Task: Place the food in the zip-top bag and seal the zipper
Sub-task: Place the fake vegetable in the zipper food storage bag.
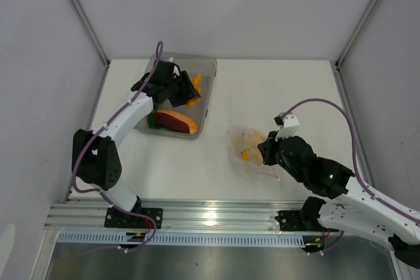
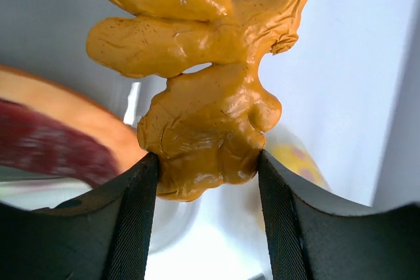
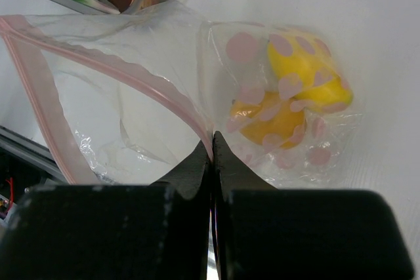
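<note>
over the clear bin (image 1: 209, 90) at the far left of the table (image 1: 275, 90), the left gripper (image 2: 207, 162) is clamped on the orange cluster (image 2: 203, 116), one finger against each side of its lower lobe, with the dark-red and tan slice (image 1: 176, 121) lying in the bin below. toward the right, the zip-top bag (image 3: 131, 103) is held up by its mouth with the yellow lemon (image 3: 308, 77) and orange fruit (image 3: 272, 122) inside. the right gripper (image 3: 212, 139) is closed tight on the bag's mouth edge, pinching the pink zipper (image 3: 125, 67).
</note>
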Available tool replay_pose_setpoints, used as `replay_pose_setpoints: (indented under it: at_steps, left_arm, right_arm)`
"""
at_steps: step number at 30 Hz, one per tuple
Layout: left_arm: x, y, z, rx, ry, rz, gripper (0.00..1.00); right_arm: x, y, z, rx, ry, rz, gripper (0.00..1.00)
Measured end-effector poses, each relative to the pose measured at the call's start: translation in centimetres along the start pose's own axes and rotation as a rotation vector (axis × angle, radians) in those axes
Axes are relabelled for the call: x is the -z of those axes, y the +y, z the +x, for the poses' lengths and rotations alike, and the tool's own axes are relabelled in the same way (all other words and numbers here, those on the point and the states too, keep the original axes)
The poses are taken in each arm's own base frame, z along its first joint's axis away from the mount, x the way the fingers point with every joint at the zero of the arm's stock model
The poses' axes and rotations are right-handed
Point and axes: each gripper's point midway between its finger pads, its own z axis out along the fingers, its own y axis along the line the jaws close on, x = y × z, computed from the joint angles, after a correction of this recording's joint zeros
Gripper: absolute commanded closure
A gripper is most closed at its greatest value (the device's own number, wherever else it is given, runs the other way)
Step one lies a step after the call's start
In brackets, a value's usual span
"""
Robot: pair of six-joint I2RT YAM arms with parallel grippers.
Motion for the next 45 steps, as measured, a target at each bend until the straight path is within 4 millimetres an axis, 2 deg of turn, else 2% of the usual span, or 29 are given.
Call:
replay_pose_setpoints:
  at_steps: [3, 5, 9, 15, 18, 22, 26, 32, 40, 45]
  left_arm:
    - [2.8, -3.6, 1.6, -0.071, 0.02, 0.16, 1.0]
    - [5.4, -5.7, 3.2, -0.118, 0.032, 0.271, 0.99]
    - [11.2, -8.3, 6.3, -0.19, 0.046, 0.445, 0.99]
    - [19.2, -9.0, 9.0, -0.25, 0.011, 0.63, 0.99]
    - [22.6, -9.6, 10.2, -0.269, 0.005, 0.723, 0.99]
    - [26.2, -10.5, 13.3, -0.284, 0.079, 0.863, 0.99]
    - [27.8, -11.4, 17.1, -0.271, 0.212, 0.995, 0.99]
    - [27.8, -11.5, 21.9, -0.151, 0.428, 1.102, 0.99]
    - [30.1, -13.8, 23.5, -0.04, 0.56, 1.237, 0.99]
    - [28.8, -14.5, 24.3, 0.072, 0.647, 1.227, 0.99]
  right_arm:
    - [-0.1, 0.0, 0.1, 0.002, 0.004, 0.002, 1.0]
    - [-0.1, 0.0, 0.1, 0.003, 0.003, 0.004, 1.0]
    - [-0.1, -0.4, 0.1, 0.008, 0.001, 0.021, 1.0]
    - [0.0, -1.0, -0.3, 0.038, -0.014, 0.053, 1.0]
    - [-0.1, -1.1, -0.6, 0.05, -0.021, 0.059, 1.0]
    - [-0.5, -0.9, -0.6, 0.064, -0.015, 0.064, 1.0]
    - [-0.9, -0.6, -0.6, 0.066, -0.01, 0.061, 1.0]
    - [-1.0, -0.2, -1.1, 0.056, -0.025, 0.048, 1.0]
    - [-0.8, 0.0, -1.5, 0.045, -0.042, 0.039, 1.0]
    - [-0.5, 0.1, -2.0, 0.034, -0.062, 0.027, 1.0]
